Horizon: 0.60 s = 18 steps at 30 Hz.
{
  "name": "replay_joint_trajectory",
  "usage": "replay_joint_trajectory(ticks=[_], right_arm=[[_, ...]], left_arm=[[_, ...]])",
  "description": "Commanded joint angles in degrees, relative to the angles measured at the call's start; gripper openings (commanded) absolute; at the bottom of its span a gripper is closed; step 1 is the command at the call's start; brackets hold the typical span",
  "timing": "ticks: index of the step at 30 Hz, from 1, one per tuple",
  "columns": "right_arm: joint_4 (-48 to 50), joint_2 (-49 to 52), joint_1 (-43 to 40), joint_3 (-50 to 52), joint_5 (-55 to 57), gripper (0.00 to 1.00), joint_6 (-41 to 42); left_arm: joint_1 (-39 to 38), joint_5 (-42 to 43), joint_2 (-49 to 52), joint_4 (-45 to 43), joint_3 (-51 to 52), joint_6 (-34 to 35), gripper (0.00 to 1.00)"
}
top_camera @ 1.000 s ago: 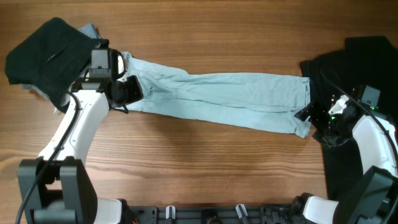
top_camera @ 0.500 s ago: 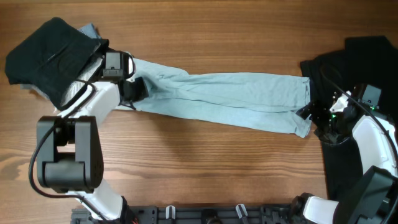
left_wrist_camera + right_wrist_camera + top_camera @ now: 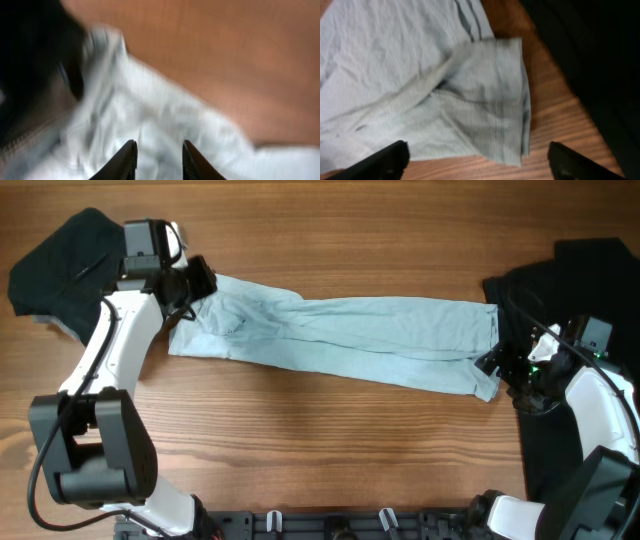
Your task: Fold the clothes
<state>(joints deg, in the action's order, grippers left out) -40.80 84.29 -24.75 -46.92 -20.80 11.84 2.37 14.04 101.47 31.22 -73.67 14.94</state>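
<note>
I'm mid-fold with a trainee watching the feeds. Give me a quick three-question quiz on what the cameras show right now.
1. True or false: the pale blue T-shirt lies folded into a compact square.
2. Multiple choice: the right tool, its jaws wide apart and empty, is poised over A) the shirt's hemmed right end, B) a white towel, C) the shirt's left end.
3. Fill in: the left tool is at the shirt's left end, next to a garment heap coloured ___.

Key
1. False: it lies stretched out in a long band.
2. A
3. black
</note>
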Motion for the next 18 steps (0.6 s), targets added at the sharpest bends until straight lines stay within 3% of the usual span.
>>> replay_joint_trajectory(ticks=[1, 2, 5, 15, 18], right_arm=[[3.15, 0.66, 0.15, 0.72, -1.09, 0.76, -3.56], [4.52, 0.70, 0.15, 0.72, -2.78, 0.70, -4.24], [7.72, 0.94, 0.33, 0.72, -3.13, 0.64, -4.13], [17.79, 10.60, 0.59, 0.72, -1.25, 0.66, -4.50], [19.06, 13.75, 0.83, 0.72, -1.99, 0.59, -5.07]], left_arm=[[-1.84, 0.00, 0.09, 5.55, 1.05, -7.37, 0.33], [-2.12, -2.05, 0.31, 6.82, 1.46, -7.30, 0.34], [-2.14, -3.26, 0.98, 7.13, 3.08, -7.30, 0.35], [-1.88, -4.61, 7.23, 3.23, 5.70, -7.21, 0.32], [-1.88, -5.18, 9.16, 2.64, 5.70, -7.21, 0.31]])
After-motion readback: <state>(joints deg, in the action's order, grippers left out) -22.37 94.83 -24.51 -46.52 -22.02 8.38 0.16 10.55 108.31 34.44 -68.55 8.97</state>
